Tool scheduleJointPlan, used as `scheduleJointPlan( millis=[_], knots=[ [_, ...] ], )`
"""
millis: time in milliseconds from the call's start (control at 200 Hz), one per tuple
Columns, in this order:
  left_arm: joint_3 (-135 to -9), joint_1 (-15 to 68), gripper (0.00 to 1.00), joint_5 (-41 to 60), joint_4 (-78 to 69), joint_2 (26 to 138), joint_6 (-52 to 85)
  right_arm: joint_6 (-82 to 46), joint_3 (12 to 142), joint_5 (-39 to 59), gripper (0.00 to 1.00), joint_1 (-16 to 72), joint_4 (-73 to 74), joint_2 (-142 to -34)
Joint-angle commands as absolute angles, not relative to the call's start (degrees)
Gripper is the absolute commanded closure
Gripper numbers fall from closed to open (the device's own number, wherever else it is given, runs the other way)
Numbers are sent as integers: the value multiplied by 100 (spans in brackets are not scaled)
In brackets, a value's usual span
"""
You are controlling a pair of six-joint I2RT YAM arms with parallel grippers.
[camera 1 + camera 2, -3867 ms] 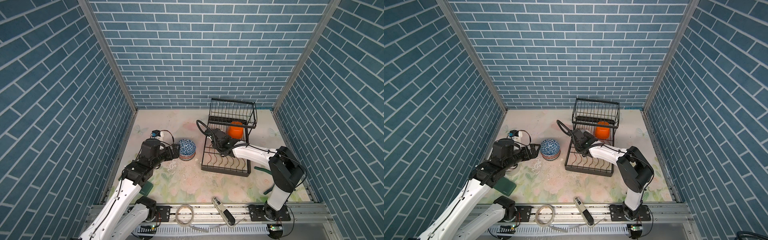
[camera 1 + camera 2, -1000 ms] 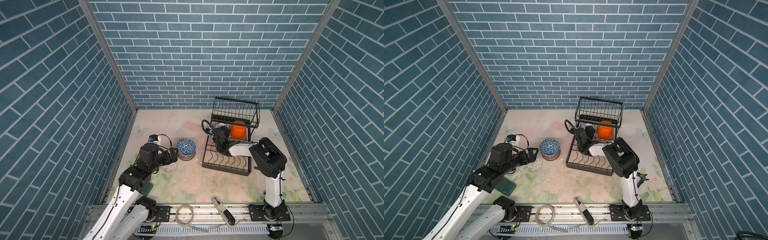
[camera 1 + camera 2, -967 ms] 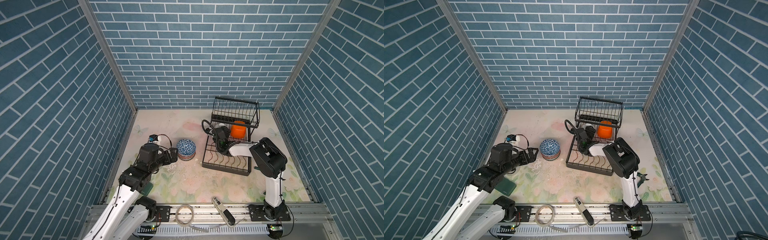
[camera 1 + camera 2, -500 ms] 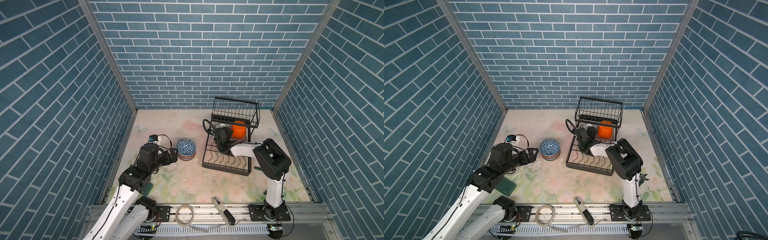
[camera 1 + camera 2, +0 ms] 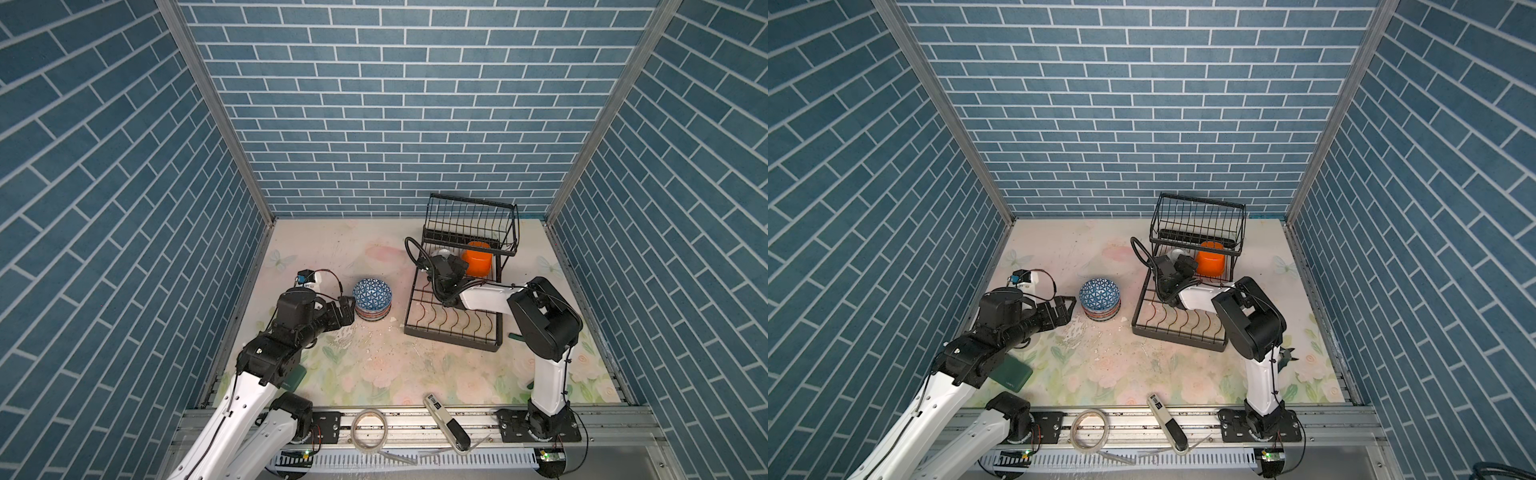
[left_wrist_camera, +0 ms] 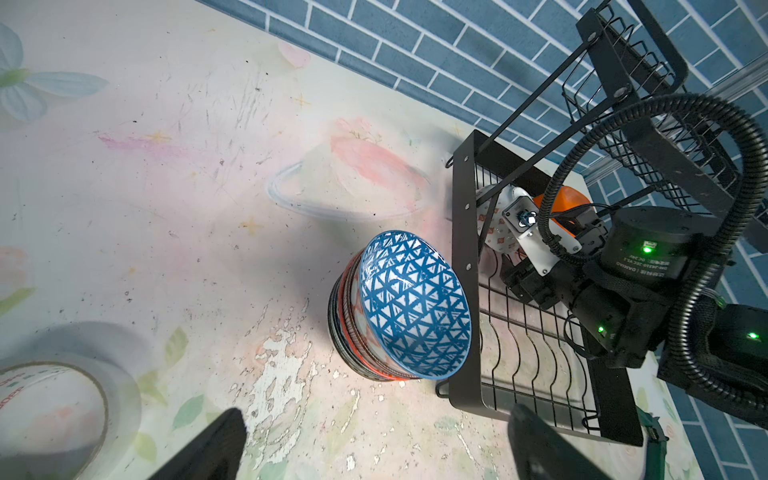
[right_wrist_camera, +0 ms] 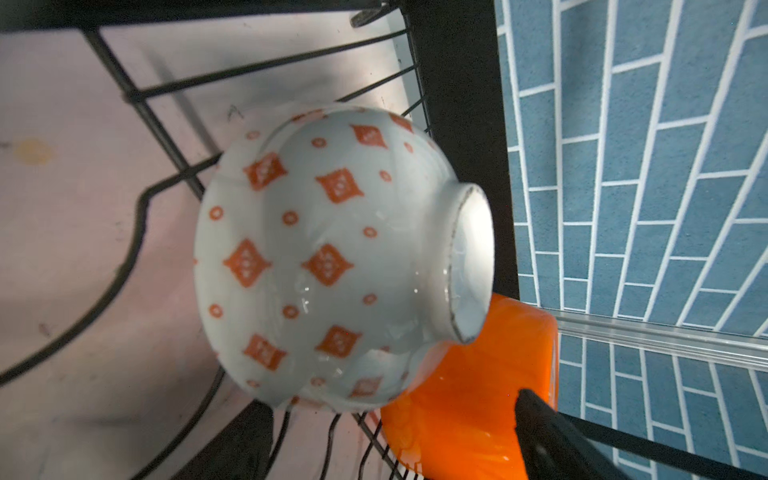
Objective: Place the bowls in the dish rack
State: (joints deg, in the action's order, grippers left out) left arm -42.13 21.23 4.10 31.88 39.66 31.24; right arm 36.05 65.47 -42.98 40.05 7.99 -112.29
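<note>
Your left gripper (image 5: 1069, 311), the nearer one, is spread wide and empty just beside the stack of bowls (image 5: 1100, 300), dead ahead of it (nothing between). Beyond stands the dish rack (image 5: 1177, 334). There the right gripper (image 7: 395, 436) is spread too, with the white bowl (image 7: 332, 249) resting against the orange bowl (image 7: 469, 399).

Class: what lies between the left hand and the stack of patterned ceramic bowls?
Only bare floral tabletop lies between the left hand and the stack of patterned ceramic bowls; a top view shows the gap.
</note>
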Motion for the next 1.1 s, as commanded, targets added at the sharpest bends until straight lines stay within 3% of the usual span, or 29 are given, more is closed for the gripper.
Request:
scheduleJointPlan(
  millis=[0, 835, 1095],
  knots=[
    [-4175, 2074, 0, 387, 3237, 3904, 3108, 3252, 6881, -4398, 9, 3956, 720, -11234],
    [-4148, 2074, 0, 378, 3259, 3883, 3123, 3147, 7259, -5009, 10, 3837, 1266, -11838],
    [-4157, 2074, 0, 360, 3265, 3931, 3111, 2700, 7067, -4859, 10, 3845, 911, -11480]
  ],
)
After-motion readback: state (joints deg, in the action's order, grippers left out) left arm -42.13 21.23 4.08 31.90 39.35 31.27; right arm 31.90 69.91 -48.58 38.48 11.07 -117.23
